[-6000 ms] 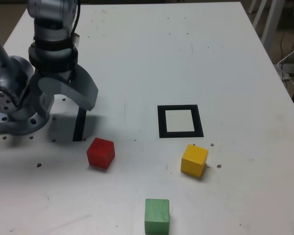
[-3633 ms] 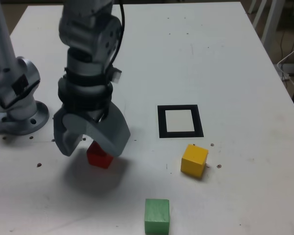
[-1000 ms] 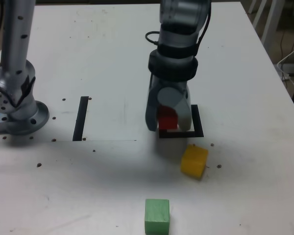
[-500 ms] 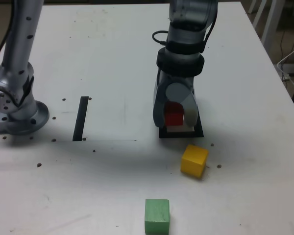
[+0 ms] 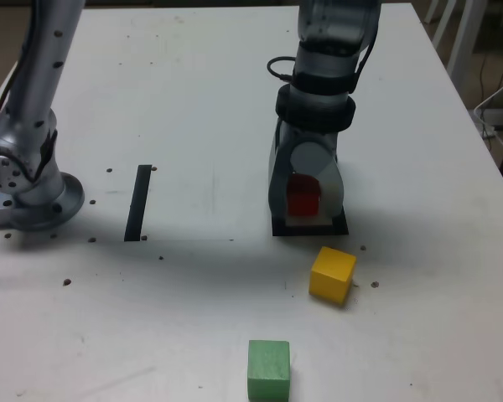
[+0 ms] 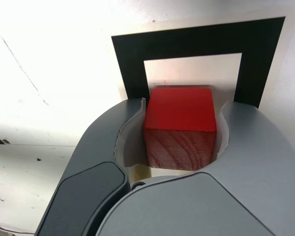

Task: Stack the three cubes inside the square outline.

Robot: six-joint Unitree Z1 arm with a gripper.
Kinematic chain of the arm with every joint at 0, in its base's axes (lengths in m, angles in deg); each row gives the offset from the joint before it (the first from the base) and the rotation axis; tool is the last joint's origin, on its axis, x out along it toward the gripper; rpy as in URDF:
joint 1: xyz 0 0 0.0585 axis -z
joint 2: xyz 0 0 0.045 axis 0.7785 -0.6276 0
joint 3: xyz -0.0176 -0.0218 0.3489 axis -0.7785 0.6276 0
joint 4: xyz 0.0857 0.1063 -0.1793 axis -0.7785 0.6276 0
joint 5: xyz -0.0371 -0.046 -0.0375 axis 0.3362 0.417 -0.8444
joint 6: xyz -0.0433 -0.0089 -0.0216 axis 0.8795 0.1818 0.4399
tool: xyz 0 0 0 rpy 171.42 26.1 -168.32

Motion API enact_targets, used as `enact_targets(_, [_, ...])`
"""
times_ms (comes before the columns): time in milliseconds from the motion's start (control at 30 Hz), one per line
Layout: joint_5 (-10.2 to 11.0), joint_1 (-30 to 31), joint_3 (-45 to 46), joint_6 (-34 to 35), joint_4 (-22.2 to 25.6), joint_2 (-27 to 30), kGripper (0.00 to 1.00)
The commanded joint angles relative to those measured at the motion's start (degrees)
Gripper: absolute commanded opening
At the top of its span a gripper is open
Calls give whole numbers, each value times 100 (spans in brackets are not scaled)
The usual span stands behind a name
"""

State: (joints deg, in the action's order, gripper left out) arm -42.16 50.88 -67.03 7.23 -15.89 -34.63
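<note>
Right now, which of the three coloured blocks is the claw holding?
The red cube, clamped in the gripper over the square outline. The yellow cube and green cube sit loose.

Square outline (image 5: 342,224) mostly hidden behind hand (image 5: 306,201), seemingly.

Exterior view looks down at an angle across the whole white table (image 5: 235,100) from off the arm; wrist view sits close behind the hand (image 6: 181,147), facing down; both share the red cube (image 5: 303,198) and square outline (image 6: 196,44).
</note>
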Motion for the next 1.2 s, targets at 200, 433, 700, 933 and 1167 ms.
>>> enact_targets(200, [-20, -96, -51, -115, -23, -95, 63])
enact_targets(433, [-53, -147, -3, -202, -33, -93, 91])
enact_targets(700, [29, -151, 177, -175, -68, 150, 98])
enact_targets(933, [360, -25, 439, 59, -52, 701, 99])
enact_targets(1167, [567, 403, 455, 136, -18, 980, 99])
